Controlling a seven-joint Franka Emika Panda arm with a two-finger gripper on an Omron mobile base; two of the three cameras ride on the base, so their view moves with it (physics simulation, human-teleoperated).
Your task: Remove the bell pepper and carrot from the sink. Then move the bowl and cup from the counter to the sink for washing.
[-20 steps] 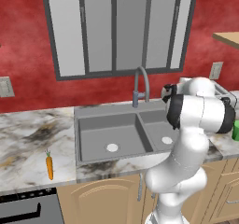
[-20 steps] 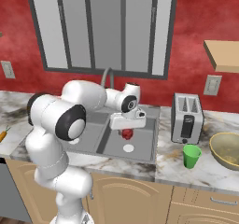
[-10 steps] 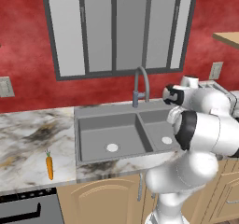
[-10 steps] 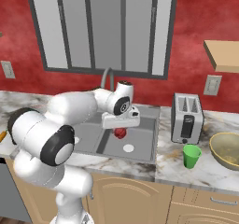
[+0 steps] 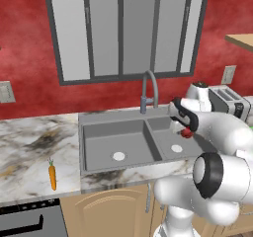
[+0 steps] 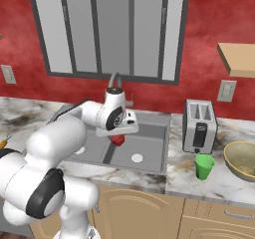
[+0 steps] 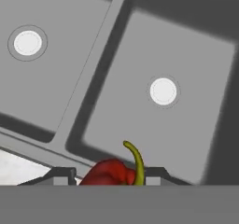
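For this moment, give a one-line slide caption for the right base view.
Jaws closed on the red bell pepper, held above the sink; cup and bowl wait on the counter.

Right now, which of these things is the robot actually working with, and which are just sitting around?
Part of the job: bell pepper in the gripper, carrot, sink, cup, bowl, counter.

Just lying about: toaster, faucet.

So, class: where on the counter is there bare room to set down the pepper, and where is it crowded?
The pincer holds the bell pepper above the sink. Bare marble on the counter lies between the sink's left rim and the carrot. Right of the sink it is crowded: toaster, cup, bowl.
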